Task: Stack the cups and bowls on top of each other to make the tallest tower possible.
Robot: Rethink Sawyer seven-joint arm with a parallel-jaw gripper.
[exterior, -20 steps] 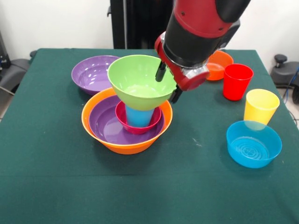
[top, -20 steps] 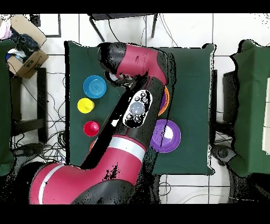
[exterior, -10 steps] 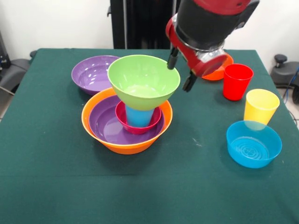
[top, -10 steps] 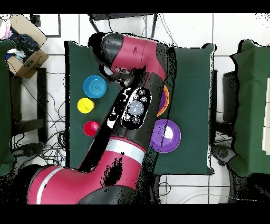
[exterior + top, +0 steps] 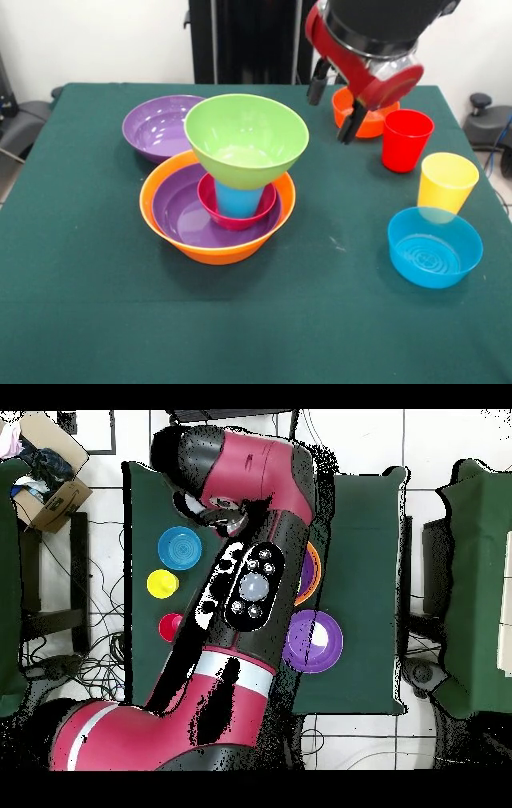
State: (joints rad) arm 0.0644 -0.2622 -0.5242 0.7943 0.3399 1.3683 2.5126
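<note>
The tower stands left of centre: a large orange bowl holds a purple bowl, a small pink-red bowl and an upright blue cup. A lime green bowl rests on top of that cup. My gripper hangs open and empty to the right of the green bowl, raised above the small orange bowl. A red cup, a yellow cup and a small blue bowl stand at the right. In the overhead view the arm hides the gripper and most of the tower.
A second purple bowl sits behind the tower on the left, touching it. From above, the blue bowl, yellow cup and red cup line one side of the green table; the purple bowl shows beside the arm.
The gripper has let go of the green bowl's rim, risen and moved right toward the small orange bowl. The green bowl stays on the blue cup.
</note>
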